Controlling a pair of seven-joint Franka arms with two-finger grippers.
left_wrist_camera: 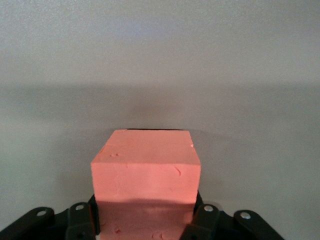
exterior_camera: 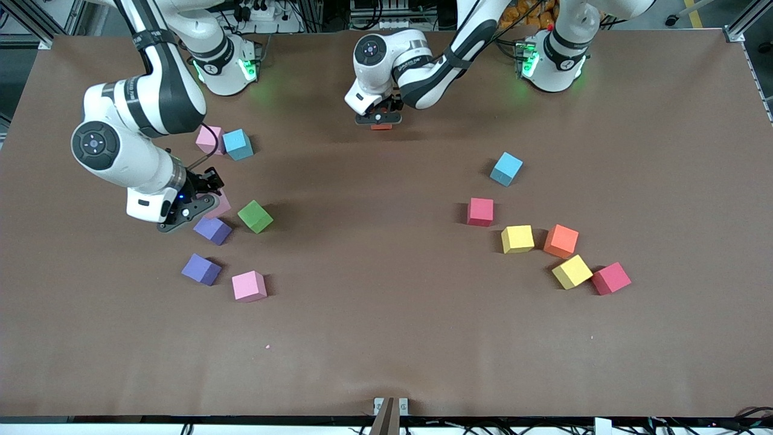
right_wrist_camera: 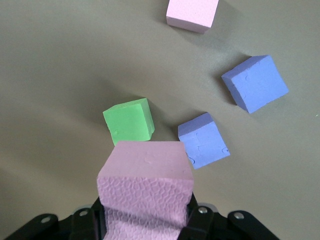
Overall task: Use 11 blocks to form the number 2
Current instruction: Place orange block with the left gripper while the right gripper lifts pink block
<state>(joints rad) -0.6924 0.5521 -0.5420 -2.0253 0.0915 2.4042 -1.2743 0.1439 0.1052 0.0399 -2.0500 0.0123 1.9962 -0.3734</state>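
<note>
Left gripper (exterior_camera: 379,122), elbow folded near the bases, low at mid-table, clamping an orange matte foam cube (left_wrist_camera: 146,170). Right gripper (exterior_camera: 202,202), wrist bent downward toward the right arm's end, closed around a pale pink foam cube (right_wrist_camera: 146,185) over a cluster: green cube (exterior_camera: 255,216), two purple cubes (exterior_camera: 212,230) (exterior_camera: 201,269), another pink cube (exterior_camera: 249,286). Farther from the camera, a third pink cube (exterior_camera: 208,139) touching a light-blue cube (exterior_camera: 238,144). Toward the left arm's end, crimson (exterior_camera: 480,211), yellow (exterior_camera: 517,238), orange (exterior_camera: 561,241), yellow (exterior_camera: 572,271), crimson (exterior_camera: 611,278) cubes scattered, plus a second light-blue cube (exterior_camera: 506,168).
</note>
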